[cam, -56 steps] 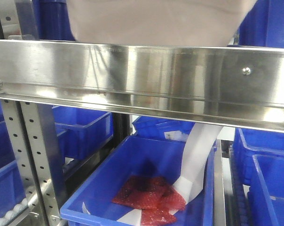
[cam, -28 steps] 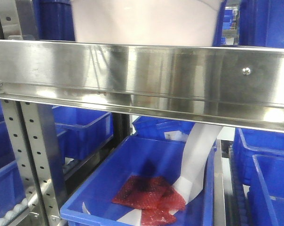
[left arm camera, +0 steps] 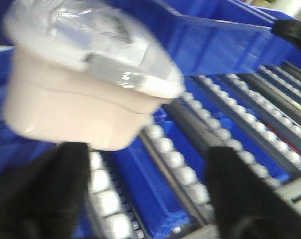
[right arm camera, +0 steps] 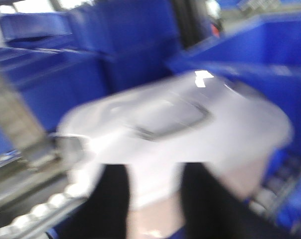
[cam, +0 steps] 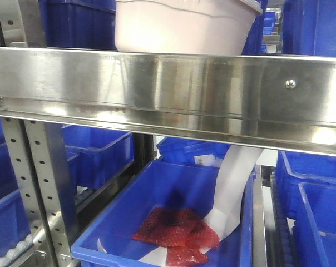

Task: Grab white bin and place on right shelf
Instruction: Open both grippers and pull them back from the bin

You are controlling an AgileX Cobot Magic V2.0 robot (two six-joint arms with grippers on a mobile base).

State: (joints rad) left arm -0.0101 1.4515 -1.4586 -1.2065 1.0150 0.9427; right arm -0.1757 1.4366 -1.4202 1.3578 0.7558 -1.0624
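Above the broad steel front rail of the right shelf (cam: 168,94), the white bin (cam: 184,28) shows only its pale lower body with the wavy moulded band — whether it already rests on the shelf or is just held over it, the rail hides. The left wrist view shows the bin (left arm camera: 85,94) tilted, its white lid toward the camera, over roller tracks (left arm camera: 190,164). Both fingers of the left tool (left arm camera: 145,199) are dark shapes set wide apart below the bin and appear to clamp nothing. The right wrist view is badly blurred: the right tool (right arm camera: 153,199) has its dark fingers on either side of the bin's near wall (right arm camera: 155,194), seemingly clamped on it, though I would not swear to it.

My judgement is that this is the placing step, close to its end. The next move calls for settling the bin flat on the rollers, well behind the rail, before the right tool lets go — a tilted tub on rollers could slide.

Below the rail, a blue open bin (cam: 173,183) holds red flat packets (cam: 176,228) and a strip of white paper (cam: 235,183) leaning against its right wall. Other blue bins (cam: 95,150) stand around; what they hold cannot be seen.
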